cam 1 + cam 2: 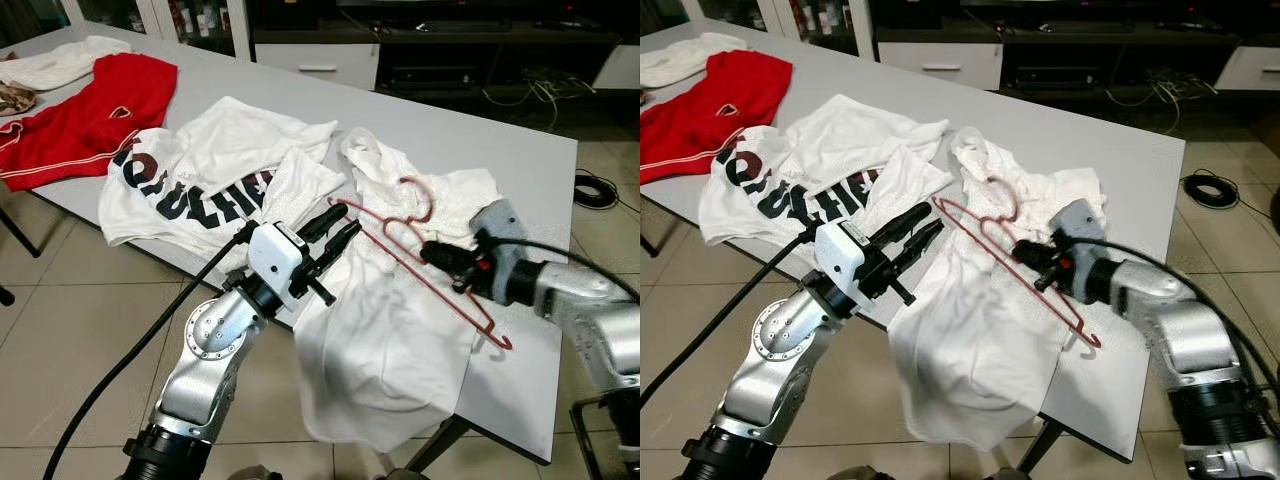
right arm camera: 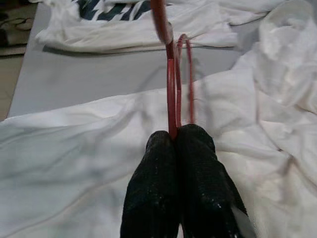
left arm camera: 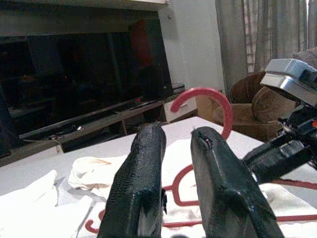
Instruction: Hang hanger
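Observation:
A red wire hanger (image 1: 415, 182) lies tilted over a plain white shirt (image 1: 380, 350) that drapes off the near edge of the grey table (image 1: 520, 160). My right gripper (image 1: 431, 253) is shut on the hanger's wire just below the hook, and the right wrist view shows the wire (image 2: 171, 89) pinched between its fingertips (image 2: 163, 148). My left gripper (image 1: 349, 221) hovers at the hanger's left tip, open, with nothing between its fingers. Beyond its fingers (image 3: 146, 163), the left wrist view shows the hook (image 3: 208, 94).
A white shirt with black lettering (image 1: 190, 190) and a red garment (image 1: 90, 110) lie further left on the table. A low dark TV cabinet (image 1: 440, 60) stands behind it. Cables (image 1: 595, 190) lie on the tiled floor to the right.

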Motion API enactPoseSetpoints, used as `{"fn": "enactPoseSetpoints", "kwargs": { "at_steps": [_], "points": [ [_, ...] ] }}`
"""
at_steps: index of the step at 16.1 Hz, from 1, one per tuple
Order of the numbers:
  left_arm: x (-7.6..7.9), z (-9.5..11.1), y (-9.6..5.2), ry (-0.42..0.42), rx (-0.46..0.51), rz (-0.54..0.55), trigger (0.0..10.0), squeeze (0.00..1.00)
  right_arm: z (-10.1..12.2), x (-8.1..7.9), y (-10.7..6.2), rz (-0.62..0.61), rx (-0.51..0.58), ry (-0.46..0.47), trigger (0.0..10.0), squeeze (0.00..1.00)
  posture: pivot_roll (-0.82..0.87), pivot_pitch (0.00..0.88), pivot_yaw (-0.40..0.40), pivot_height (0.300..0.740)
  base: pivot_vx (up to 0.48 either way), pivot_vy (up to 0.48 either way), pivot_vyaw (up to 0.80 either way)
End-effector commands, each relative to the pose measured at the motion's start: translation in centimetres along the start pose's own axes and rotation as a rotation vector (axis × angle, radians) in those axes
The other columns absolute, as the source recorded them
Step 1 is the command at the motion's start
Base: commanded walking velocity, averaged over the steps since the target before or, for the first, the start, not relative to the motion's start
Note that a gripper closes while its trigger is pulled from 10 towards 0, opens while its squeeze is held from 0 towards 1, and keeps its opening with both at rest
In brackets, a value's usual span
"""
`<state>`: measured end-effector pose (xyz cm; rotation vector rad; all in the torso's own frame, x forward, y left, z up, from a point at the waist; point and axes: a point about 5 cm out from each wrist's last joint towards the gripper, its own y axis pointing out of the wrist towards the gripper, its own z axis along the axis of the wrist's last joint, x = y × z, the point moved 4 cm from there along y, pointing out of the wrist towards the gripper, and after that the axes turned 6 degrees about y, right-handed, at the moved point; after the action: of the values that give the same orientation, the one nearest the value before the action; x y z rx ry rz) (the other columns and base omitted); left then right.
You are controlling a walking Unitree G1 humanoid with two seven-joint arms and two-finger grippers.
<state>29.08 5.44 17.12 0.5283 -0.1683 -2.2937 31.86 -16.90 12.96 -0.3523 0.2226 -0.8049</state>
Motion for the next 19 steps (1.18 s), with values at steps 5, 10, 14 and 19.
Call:
{"fn": "enactPoseSetpoints", "kwargs": {
  "at_steps": [5, 10, 14, 19],
  "points": [
    [-0.2, 0.3, 0.1, 0.006, 0.006, 0.012, 10.0, 0.00, -0.5, 5.5, 1.1, -0.405, -0.087, -0.150, 0.0, 0.00, -0.10, 0.000, 0.025, 0.736, 0.000, 0.000, 0.00],
    [-0.3, 0.4, 0.1, 0.009, 0.006, 0.011, 10.0, 0.00, -0.8, 7.6, 2.0, -0.550, -0.071, -0.208, 0.0, 0.00, -0.08, 0.000, 0.032, 0.736, 0.000, 0.000, 0.00],
    [-0.2, 0.4, 0.2, 0.013, 0.007, -0.003, 10.0, 0.00, 1.2, 7.2, 2.5, -0.529, 0.077, -0.146, 0.0, 0.00, -0.09, 0.000, 0.039, 0.736, 0.000, 0.000, 0.00],
    [-0.2, 0.5, 0.6, 0.006, 0.018, 0.005, 10.0, 0.00, 3.9, 4.9, 0.6, -0.233, 0.283, 0.059, 0.0, 0.00, -0.10, 0.000, 0.035, 0.736, 0.000, 0.000, 0.00]
  ]
}}
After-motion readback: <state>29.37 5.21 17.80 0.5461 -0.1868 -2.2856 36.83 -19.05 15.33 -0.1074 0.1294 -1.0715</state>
